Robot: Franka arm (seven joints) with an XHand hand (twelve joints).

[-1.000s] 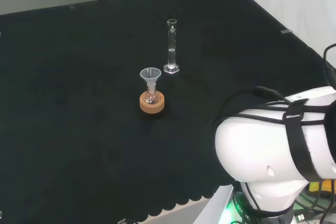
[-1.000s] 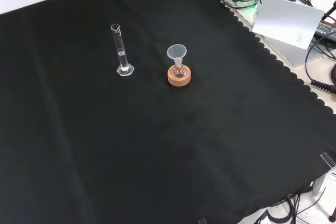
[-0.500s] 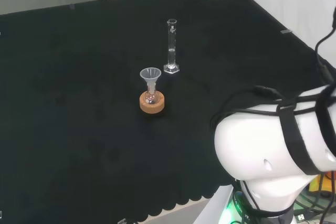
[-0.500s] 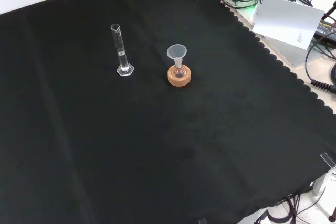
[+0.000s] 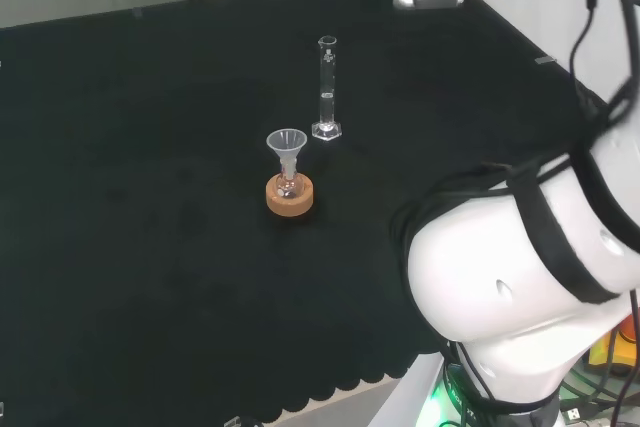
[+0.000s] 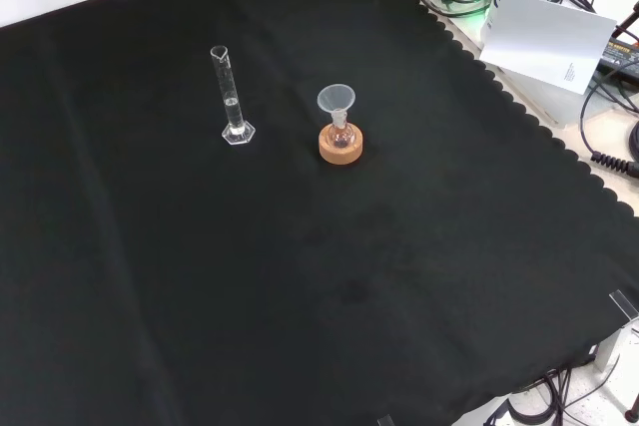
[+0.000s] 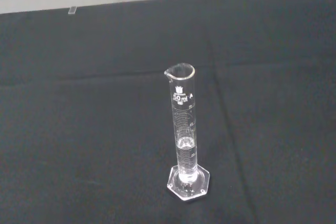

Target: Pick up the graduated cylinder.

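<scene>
The graduated cylinder (image 7: 184, 135) is standing upright, untouched, toward the cloth's (image 6: 300, 276) far edge in the head view; approach seems underway. Finger state: cannot tell. Next, closing around its tube.

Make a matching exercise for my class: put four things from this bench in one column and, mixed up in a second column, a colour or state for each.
1 graduated cylinder
2 funnel
3 cork ring
4 cloth

A black, spread over the bench
B upright on a six-sided foot, a little clear liquid inside
C light brown, under a small flask
D wide mouth upward, stem in the flask

Pairs: 1-B, 2-D, 3-C, 4-A
</scene>
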